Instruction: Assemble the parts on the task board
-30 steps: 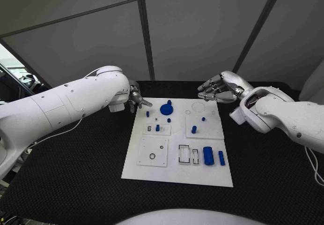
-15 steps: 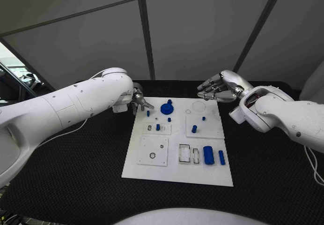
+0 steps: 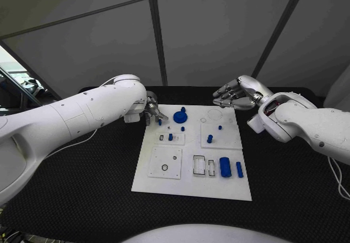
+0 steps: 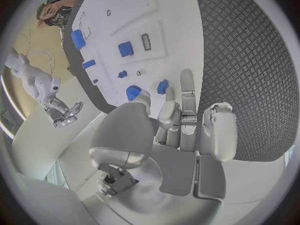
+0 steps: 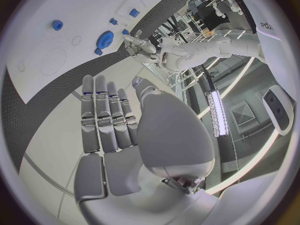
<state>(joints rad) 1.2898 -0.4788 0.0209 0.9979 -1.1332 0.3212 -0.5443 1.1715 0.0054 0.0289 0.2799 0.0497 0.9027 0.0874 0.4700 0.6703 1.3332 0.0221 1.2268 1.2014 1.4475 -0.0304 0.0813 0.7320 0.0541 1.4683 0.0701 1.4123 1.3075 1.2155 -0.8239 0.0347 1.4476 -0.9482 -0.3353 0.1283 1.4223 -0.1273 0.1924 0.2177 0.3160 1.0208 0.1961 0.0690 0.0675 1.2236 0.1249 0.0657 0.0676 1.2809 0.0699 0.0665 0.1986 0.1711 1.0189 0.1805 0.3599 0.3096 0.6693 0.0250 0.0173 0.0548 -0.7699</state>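
The white task board (image 3: pixel 166 177) lies mid-table with blue parts on it. A blue gear (image 3: pixel 180 118) sits near its far edge, a small blue peg (image 3: pixel 160 122) stands at the far left corner, and a short cylinder (image 3: pixel 225 167) and a bar (image 3: pixel 239 170) lie near the front right. My left hand (image 3: pixel 151 113) hovers at the far left corner. Its fingers (image 4: pixel 186 85) are nearly closed, their tips right by the peg (image 4: pixel 162 87) and gear (image 4: pixel 133 92), holding nothing. My right hand (image 3: pixel 234 96) hangs beyond the far right corner, its fingers (image 5: pixel 103 112) straight and empty.
More small blue pegs (image 3: pixel 171 137) (image 3: pixel 210 138) stand mid-board, next to rectangular slots (image 3: pixel 198 166) and a square plate with a hole (image 3: pixel 165 163). Black matting (image 3: pixel 80 182) surrounds the board on all sides, and grey panels stand behind the table.
My left hand has shifted right, closer to the peg at the board's far left corner. My right hand has stayed almost still.
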